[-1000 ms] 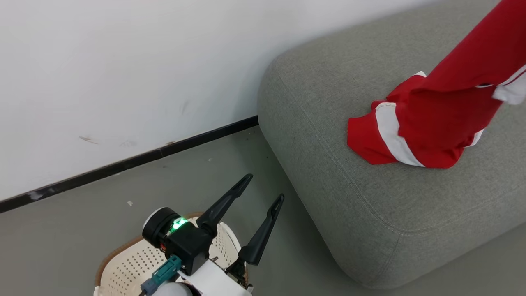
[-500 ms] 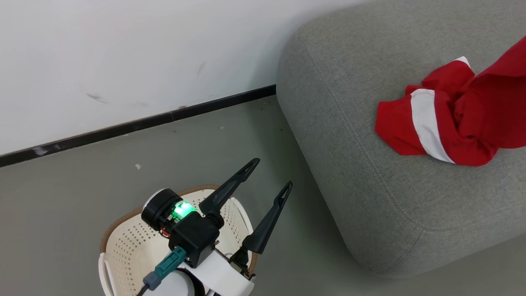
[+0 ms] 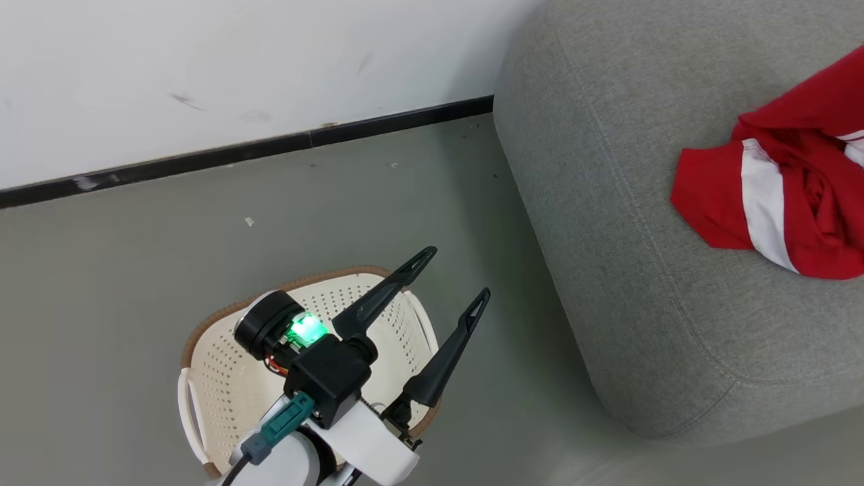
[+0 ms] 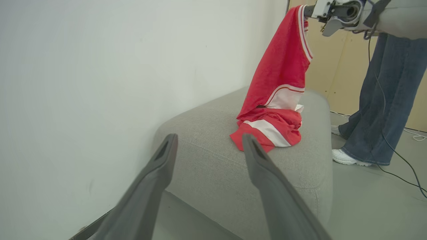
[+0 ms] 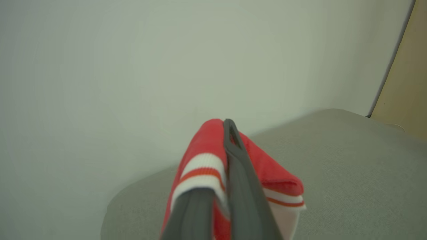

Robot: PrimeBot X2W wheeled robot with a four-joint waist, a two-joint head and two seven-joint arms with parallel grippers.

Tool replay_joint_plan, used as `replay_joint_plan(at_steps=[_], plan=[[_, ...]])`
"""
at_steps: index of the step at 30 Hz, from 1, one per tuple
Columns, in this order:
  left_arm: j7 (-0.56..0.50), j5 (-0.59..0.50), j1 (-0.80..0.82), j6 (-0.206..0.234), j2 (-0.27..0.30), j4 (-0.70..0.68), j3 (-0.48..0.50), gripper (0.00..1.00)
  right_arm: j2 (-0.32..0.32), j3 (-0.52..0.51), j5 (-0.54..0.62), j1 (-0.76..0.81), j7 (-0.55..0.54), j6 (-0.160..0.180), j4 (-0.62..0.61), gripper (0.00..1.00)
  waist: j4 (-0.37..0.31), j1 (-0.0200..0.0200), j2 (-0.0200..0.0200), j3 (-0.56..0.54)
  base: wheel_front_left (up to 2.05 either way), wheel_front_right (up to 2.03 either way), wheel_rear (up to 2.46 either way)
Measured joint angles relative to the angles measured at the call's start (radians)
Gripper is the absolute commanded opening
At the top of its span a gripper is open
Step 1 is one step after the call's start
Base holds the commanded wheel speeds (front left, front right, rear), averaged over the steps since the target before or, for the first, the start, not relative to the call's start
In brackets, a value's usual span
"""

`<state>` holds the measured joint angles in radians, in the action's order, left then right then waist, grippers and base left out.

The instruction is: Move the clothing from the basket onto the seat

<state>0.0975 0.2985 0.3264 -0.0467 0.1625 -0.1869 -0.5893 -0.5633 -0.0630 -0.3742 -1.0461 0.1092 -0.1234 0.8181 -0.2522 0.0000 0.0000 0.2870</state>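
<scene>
Placing step: red garment [image 4: 277,83] hangs from the right gripper [image 5: 224,146], its lower half heaped on the sofa [image 3: 607,236].
Right gripper: pinched tight on the garment's striped edge.
Left gripper [image 3: 459,271]: spread wide, holding nothing, above the basket [image 3: 216,378].
Next move: probably lower and let go, so the cloth falls wholly onto the sofa, away from its edge.

Your left gripper [image 3: 459,271] had two long, dark, tapering fingers [image 3: 442,358], each with a narrow slot cut just below its tip. Behind the fingers sat a black boxy block [image 3: 331,381] carrying a bright green light [image 3: 307,329], with a black round drum [image 3: 260,324] beside it. Further back, a teal plug [image 3: 287,417] joined a grey cable, and the forearm shell [image 3: 368,449] was white. Your right gripper [image 5: 229,133] had the same dark grey fingers.
</scene>
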Motion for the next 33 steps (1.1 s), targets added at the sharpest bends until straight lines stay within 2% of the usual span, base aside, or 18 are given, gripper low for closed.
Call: replay_joint_plan(at_steps=[5, 20, 25, 26, 27, 28, 29, 31, 32, 33], plan=[[-0.005, 0.0, 0.022, -0.002, 0.002, -0.003, -0.003, 1.0, 0.034, -0.016, 0.001, 0.049, 0.028, 0.0, 0.057, 0.0, 0.017, -0.0001, 0.0, 0.024, 0.0, 0.0, 0.0], [-0.013, 0.0, 0.058, -0.019, 0.003, -0.003, -0.003, 1.0, 0.035, 0.016, 0.102, 0.166, 0.077, 0.0, 0.157, 0.0, 0.034, 0.0, 0.0, 0.069, 0.0, 0.0, 0.0], [-0.008, 0.0, 0.058, -0.019, 0.006, 0.007, 0.003, 1.0, 0.072, 0.021, 0.103, 0.19, 0.095, 0.0, 0.169, 0.0, 0.028, 0.0, 0.0, 0.07, 0.0, 0.0, 0.0], [-0.007, 0.0, 0.058, -0.019, 0.006, 0.007, 0.004, 1.0, 0.076, 0.023, 0.103, 0.194, 0.099, 0.0, 0.168, 0.13, 0.027, 0.0, 0.0, 0.069, 0.0, 0.0, 0.0], [-0.006, 0.0, 0.058, -0.019, 0.006, 0.009, 0.006, 1.0, 0.08, 0.028, 0.103, 0.199, 0.102, 0.0, 0.167, 0.19, 0.025, 0.0, 0.0, 0.068, 0.0, 0.0, 0.0], [-0.002, 0.0, 0.058, -0.019, 0.006, 0.011, 0.008, 1.0, 0.084, 0.033, 0.103, 0.203, 0.106, 0.0, 0.166, 0.19, 0.023, 0.0, 0.0, 0.067, 0.0, 0.0, 0.0], [0.001, 0.0, 0.058, -0.019, 0.006, 0.012, 0.009, 1.0, 0.089, 0.042, 0.103, 0.207, 0.11, 0.0, 0.165, 0.27, 0.022, 0.0, 0.0, 0.065, 0.0, 0.0, 0.0], [0.001, 0.0, 0.058, -0.019, 0.006, 0.015, 0.011, 1.0, 0.098, 0.053, 0.102, 0.214, 0.111, 0.0, 0.158, 0.5, 0.017, 0.0, 0.0, 0.062, 0.0, 0.0, 0.0], [0.004, 0.0, 0.058, -0.019, 0.006, 0.017, 0.012, 1.0, 0.102, 0.058, 0.101, 0.219, 0.111, 0.0, 0.154, 0.75, 0.015, 0.0, 0.0, 0.06, 0.0, 0.0, 0.0], [0.009, 0.0, 0.058, -0.019, 0.006, 0.019, 0.013, 1.0, 0.106, 0.064, 0.1, 0.225, 0.112, 0.0, 0.152, 0.88, 0.013, 0.0, 0.0, 0.058, 0.0, 0.0, 0.0]])
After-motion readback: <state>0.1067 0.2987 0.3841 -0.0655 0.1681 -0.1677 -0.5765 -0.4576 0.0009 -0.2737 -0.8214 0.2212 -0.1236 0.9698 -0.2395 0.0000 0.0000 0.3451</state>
